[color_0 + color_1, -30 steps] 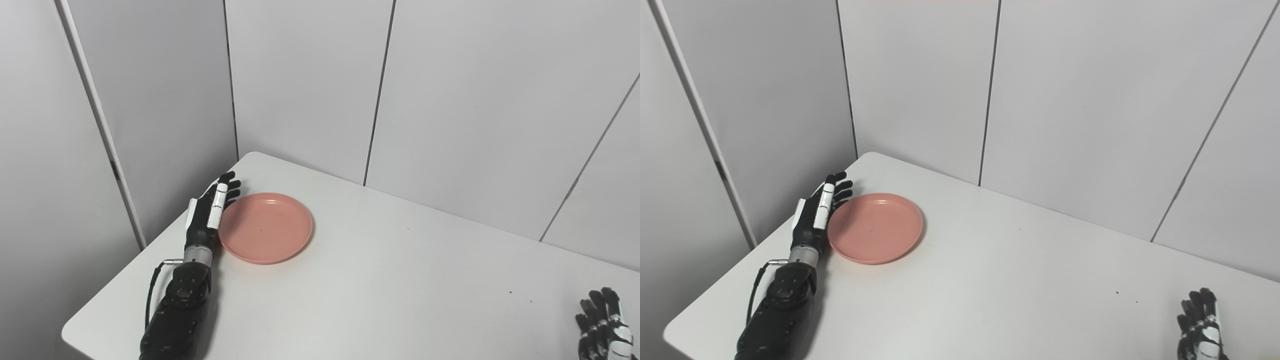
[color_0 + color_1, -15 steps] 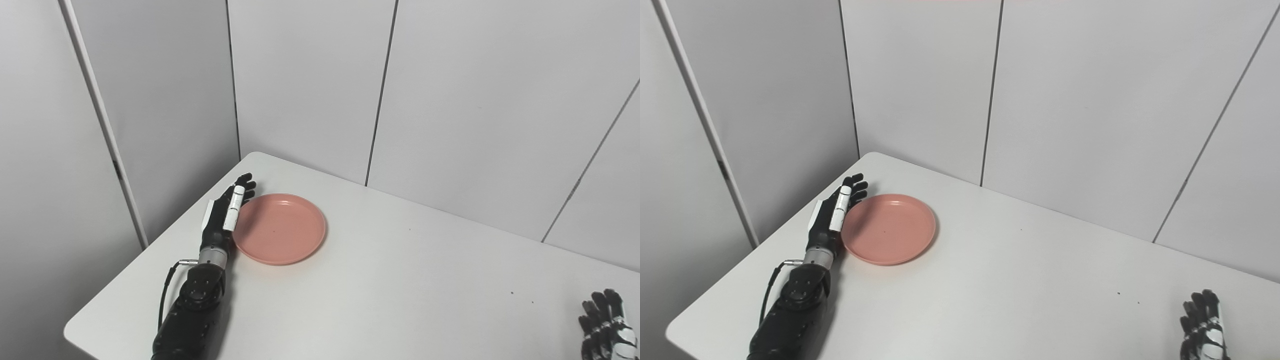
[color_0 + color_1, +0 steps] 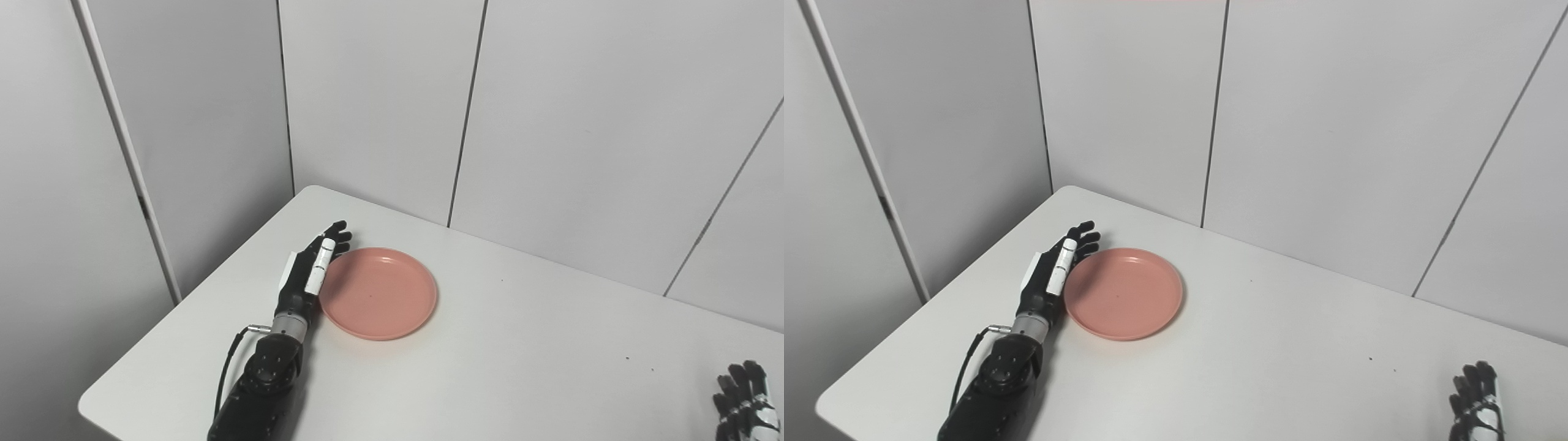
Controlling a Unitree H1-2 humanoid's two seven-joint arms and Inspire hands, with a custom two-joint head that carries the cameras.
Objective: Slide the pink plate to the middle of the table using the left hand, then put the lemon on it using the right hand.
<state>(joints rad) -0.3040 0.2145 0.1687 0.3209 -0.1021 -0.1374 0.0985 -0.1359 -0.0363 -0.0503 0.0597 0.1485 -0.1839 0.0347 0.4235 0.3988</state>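
White tabletop (image 3: 502, 367) carries the pink plate (image 3: 378, 293) at its far left, the open left robot hand (image 3: 306, 275) flat against its left rim, while the right robot hand (image 3: 744, 401), fingers spread, waits near right.

Left hand (image 3: 308, 274): flat and edge-on, fingers straight and together, holding nothing, pressed along the left rim of the pink plate (image 3: 386, 300).
Right hand (image 3: 744, 401): well right of the plate, fingers up, slightly spread.
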